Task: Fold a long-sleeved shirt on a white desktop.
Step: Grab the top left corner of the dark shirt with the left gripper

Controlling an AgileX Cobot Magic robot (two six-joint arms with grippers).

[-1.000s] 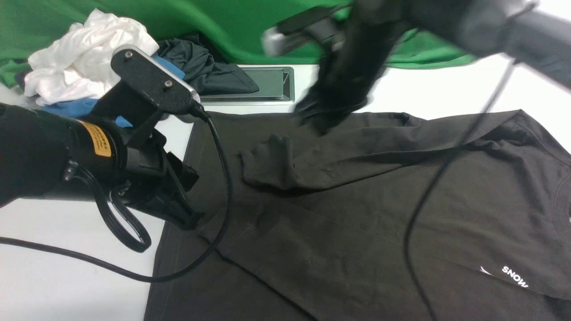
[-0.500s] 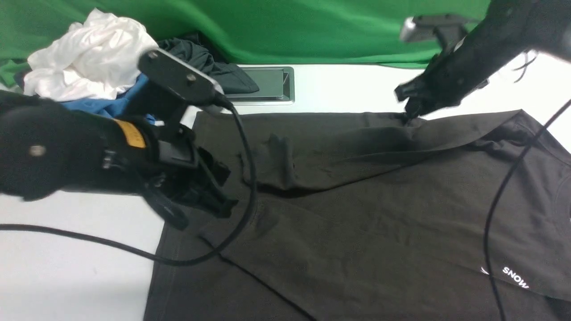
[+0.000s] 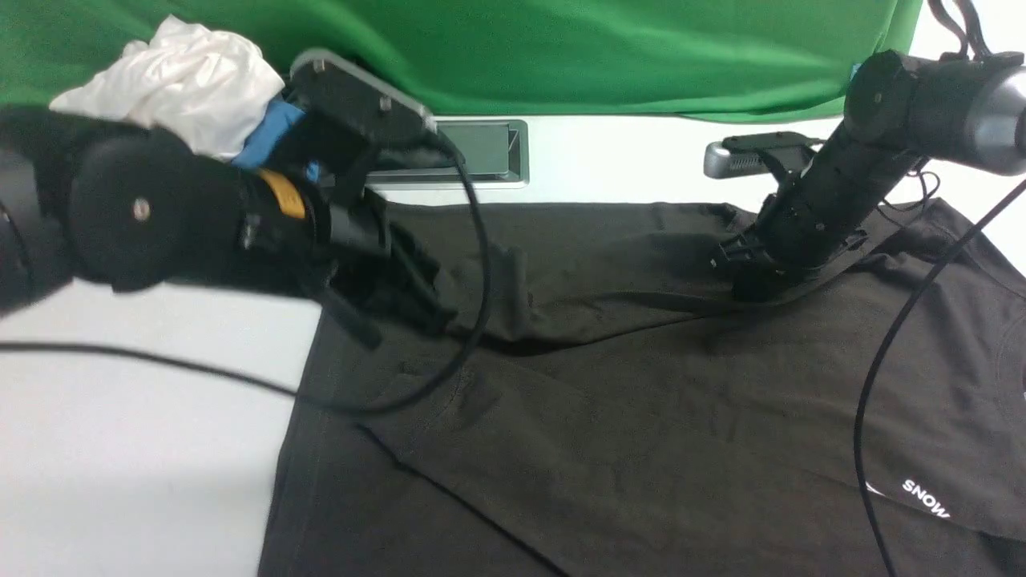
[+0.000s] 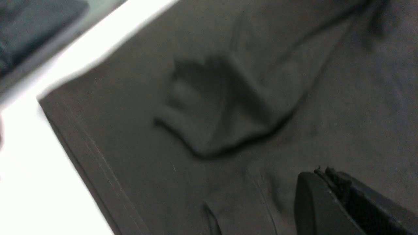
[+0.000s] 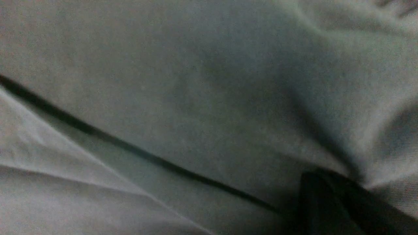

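At the far left of the front view, a heap of white clothes (image 3: 184, 80) and a blue garment (image 3: 268, 136) are seen at the back of the white worktop (image 3: 120, 449), in front of the green cloth (image 3: 601, 48). The left gripper (image 3: 429, 308) is held over the left part of the black long-sleeved shirt (image 3: 641, 417), just beside the sleeve cuff (image 3: 490, 276), which is folded in across the body of the shirt. The gripper is blurred there, and only one finger (image 4: 343, 202) is caught in the left wrist view, well above the fabric and near the cuff (image 4: 212, 124); whether the jaws are spread or pressed together cannot be told. A black cable (image 3: 473, 264) is looped from this arm down onto the cloth.

Behind the shirt's far edge, a steel-framed cable hatch (image 3: 481, 152) is set into the worktop. The shirt is spread flat, covering the middle and right of the surface.

Further right, the right gripper (image 3: 741, 276) is pressed down onto the sleeve near the shoulder, where the fabric is creased. In the right wrist view only a dark finger (image 5: 326, 202) against wrinkled cloth is shown, so its closure cannot be told either. A white "SNOW" logo (image 3: 922, 497) is visible at the lower right.
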